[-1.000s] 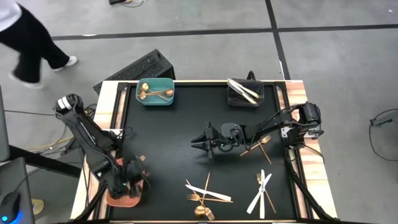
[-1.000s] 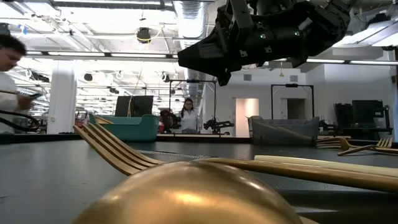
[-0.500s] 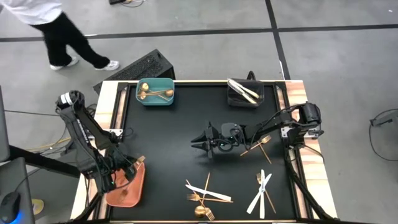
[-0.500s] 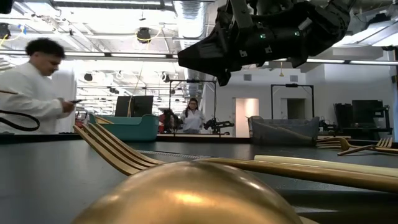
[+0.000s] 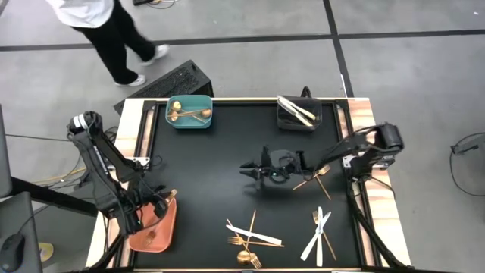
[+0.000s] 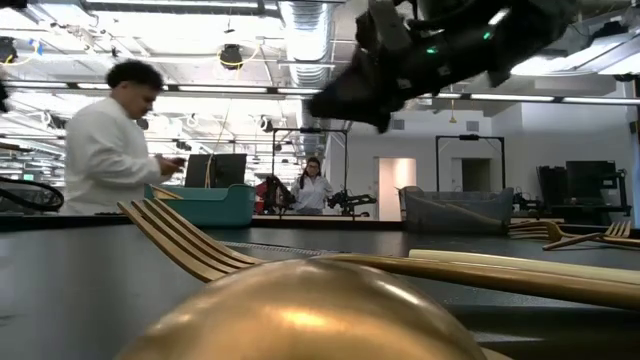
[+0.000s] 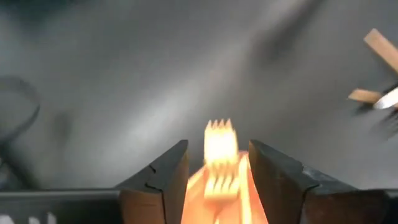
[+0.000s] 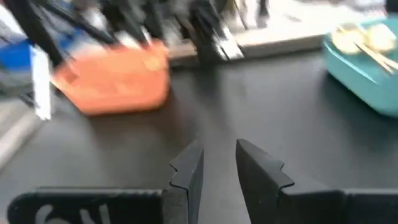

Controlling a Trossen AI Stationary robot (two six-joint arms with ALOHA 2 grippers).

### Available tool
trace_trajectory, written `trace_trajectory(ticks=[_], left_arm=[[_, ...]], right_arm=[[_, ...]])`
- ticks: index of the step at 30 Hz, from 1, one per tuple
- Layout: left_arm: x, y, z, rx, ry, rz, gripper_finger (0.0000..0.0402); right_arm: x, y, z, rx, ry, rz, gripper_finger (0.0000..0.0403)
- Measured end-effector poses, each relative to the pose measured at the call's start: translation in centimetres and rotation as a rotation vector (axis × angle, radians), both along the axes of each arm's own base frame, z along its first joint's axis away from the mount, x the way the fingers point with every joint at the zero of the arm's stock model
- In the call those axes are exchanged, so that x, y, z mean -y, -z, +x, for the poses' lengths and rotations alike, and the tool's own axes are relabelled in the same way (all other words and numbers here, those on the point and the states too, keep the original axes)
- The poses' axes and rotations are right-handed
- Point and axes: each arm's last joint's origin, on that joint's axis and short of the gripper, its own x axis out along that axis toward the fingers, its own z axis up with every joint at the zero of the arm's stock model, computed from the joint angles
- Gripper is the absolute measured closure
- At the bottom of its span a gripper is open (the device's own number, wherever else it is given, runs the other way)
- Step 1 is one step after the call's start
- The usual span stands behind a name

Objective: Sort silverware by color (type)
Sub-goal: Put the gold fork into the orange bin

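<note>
We are seeing gold forks (image 5: pixel 244 241) and a white knife (image 5: pixel 254 236) lying crossed at the near edge of the black mat (image 5: pixel 212 182), with one gold spoon bowl (image 6: pixel 300 310) filling the low view right at the camera. More knives (image 5: pixel 317 236) and gold pieces are lying near the right near corner, and a gold fork pair (image 5: pixel 314 177) is sitting just beside the right arm. Three gold spoons (image 5: pixel 184 112) are lying in the teal bin (image 5: pixel 189 123); pale knives (image 5: pixel 296 109) are lying in the dark bin (image 5: pixel 298 121).

The left gripper (image 7: pixel 217 180) is hovering over the salmon bin (image 5: pixel 154 233) at the left near corner, fingers (image 7: pixel 163 180) spread apart, with a gold fork (image 7: pixel 220 163) showing between them, blurred; we cannot tell whether it is touching them.

The right gripper (image 5: pixel 248 167) is hanging above the mat's middle, fingers (image 8: pixel 188 171) parted with a narrow gap, pinching nothing.

A person in a white top (image 5: pixel 102 23) is walking past the far left corner. No readable writing or labels anywhere.
</note>
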Motion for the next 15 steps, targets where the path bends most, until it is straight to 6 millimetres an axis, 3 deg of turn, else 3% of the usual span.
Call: trace_trajectory(ticks=[7, 15], left_arm=[[-0.5, -0.5, 2.7, 0.210, 0.115, 0.255, 0.0243], [-1.7, 1.1, 7.6, 0.144, 0.235, 0.303, 0.0248]], right_arm=[[-0.8, -2.2, -5.5, -0.334, 0.226, -0.052, 0.0280], [-0.1, -2.3, -11.7, -0.678, 0.522, 0.030, 0.0280]])
